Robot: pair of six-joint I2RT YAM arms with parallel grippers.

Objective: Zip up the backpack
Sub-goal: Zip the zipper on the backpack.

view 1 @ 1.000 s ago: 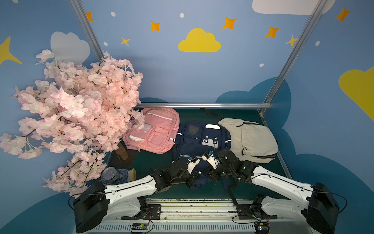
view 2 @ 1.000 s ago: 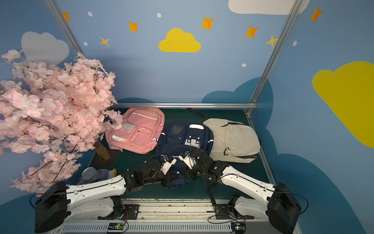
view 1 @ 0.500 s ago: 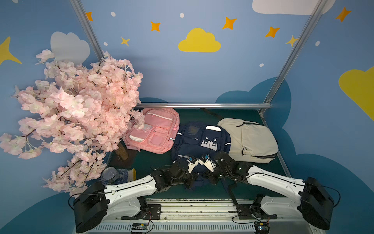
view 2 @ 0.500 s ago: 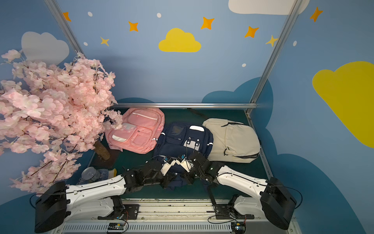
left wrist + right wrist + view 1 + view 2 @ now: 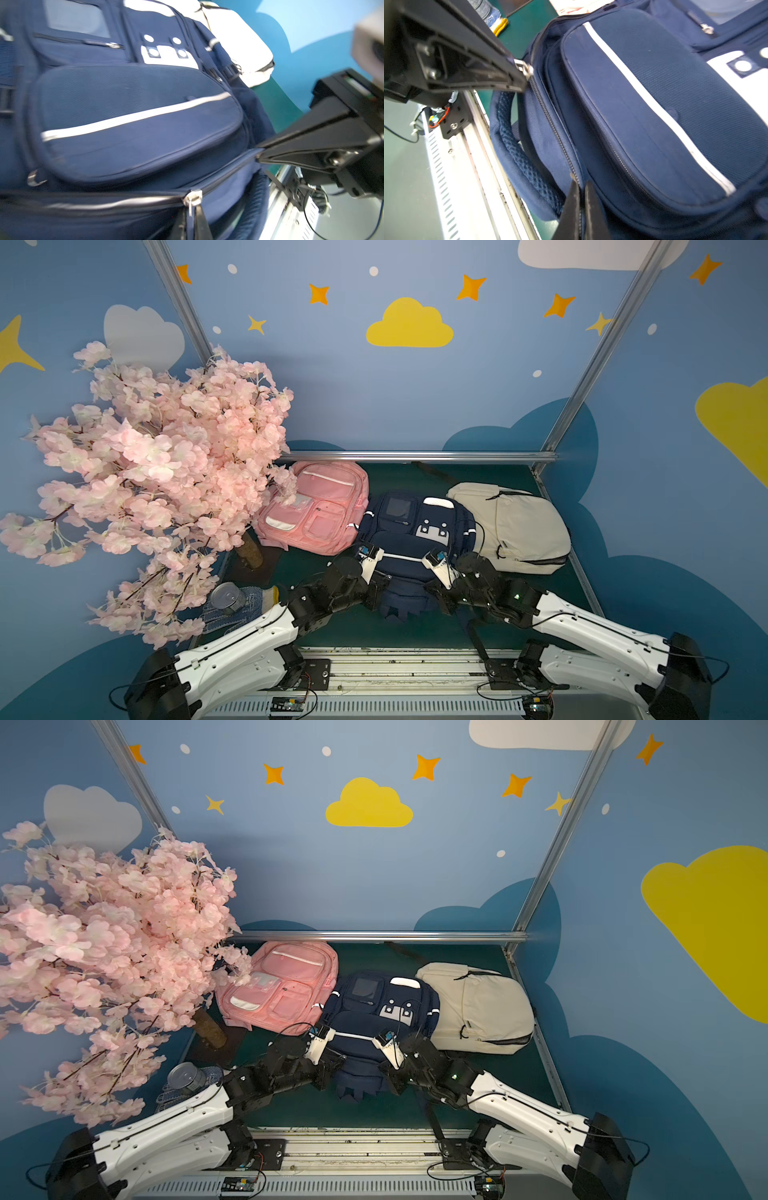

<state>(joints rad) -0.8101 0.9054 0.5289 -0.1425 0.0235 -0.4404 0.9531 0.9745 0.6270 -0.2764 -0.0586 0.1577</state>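
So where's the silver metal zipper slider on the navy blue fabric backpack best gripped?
By its flat pull tab, pinched across its faces from the robot's side of the navy backpack, where it juts outward; the left gripper is shut on it that way.

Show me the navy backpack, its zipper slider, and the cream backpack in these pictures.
navy backpack (image 5: 399,545), in a top view, middle of its front pocket
zipper slider (image 5: 192,197), left wrist view, on the metal slider body
cream backpack (image 5: 519,526), in a top view, on its front panel
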